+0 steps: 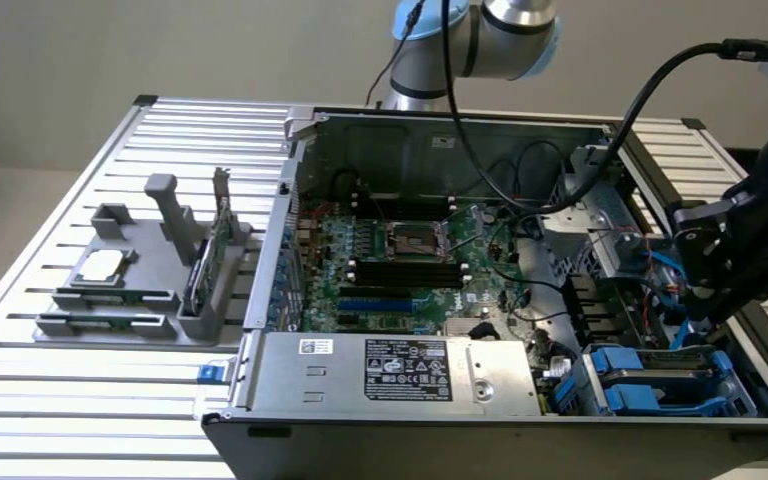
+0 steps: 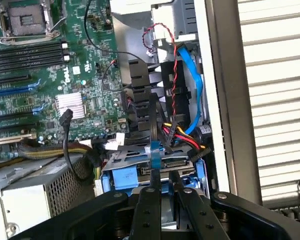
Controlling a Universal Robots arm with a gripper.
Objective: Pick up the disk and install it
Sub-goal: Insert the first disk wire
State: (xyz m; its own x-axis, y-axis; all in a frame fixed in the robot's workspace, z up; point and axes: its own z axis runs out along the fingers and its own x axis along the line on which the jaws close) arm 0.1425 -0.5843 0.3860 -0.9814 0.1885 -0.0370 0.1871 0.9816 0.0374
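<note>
— Disk [image 2: 155,157] first: where now?
— Not over on the grey fixture [image 1: 117,322] near the surface's [image 1: 37,400] edge on the exterior view's left; over there, just a small square chip [image 1: 101,266], two flat green sticks and a thin card [image 1: 205,262] standing on edge. Further right, past the motherboard [image 1: 398,255] and the power supply [image 1: 384,372]. Down at the near corner of the computer case [image 1: 398,445] on the exterior view's right, at the mouth of the drive bay, close by the blue carriers [image 1: 658,385].
— Held or let go?
— Not held, by the look of it. Nothing between the gripper's fingers, jaws set narrow and pointing straight into the bay.
— Step in hand, then?
— Pick-up done, judging by the disk's place well apart from the fixture. Installing under way, seating not yet shown. Hard to tell how deep in the bay.
— And the demands of any further move?
— Straight travel along the bay's guides, no tilt, gentle force. Mind the blue data cable [image 2: 195,85] and the red-and-black twisted wire [image 2: 174,75] crowding that corner: easy to snag or pinch.
</note>
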